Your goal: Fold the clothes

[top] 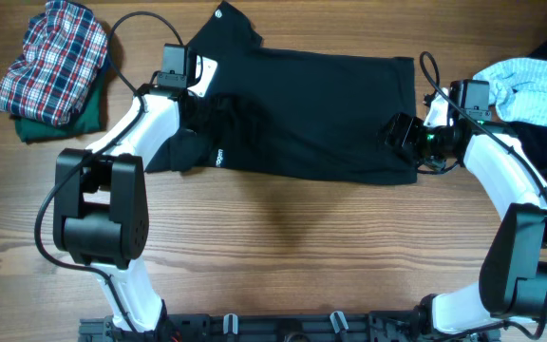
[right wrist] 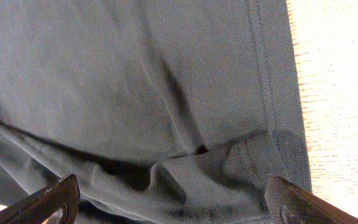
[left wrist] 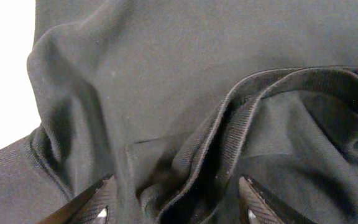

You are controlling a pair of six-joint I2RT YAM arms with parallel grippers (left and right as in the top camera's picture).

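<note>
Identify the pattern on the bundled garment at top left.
The garment is red, white and blue plaid, clearest overhead.

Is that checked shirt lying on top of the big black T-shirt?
No, the checked shirt sits bunched on a green garment, off to the side and clear of the black T-shirt.

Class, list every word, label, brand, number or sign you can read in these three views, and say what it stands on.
Nothing here is legible.
On the black T-shirt, small white print near its lower left corner in the overhead view: too small to read.
On the same shirt, a white mark at its top edge: too small to read.
Both wrist views: plain black fabric, no text.
</note>
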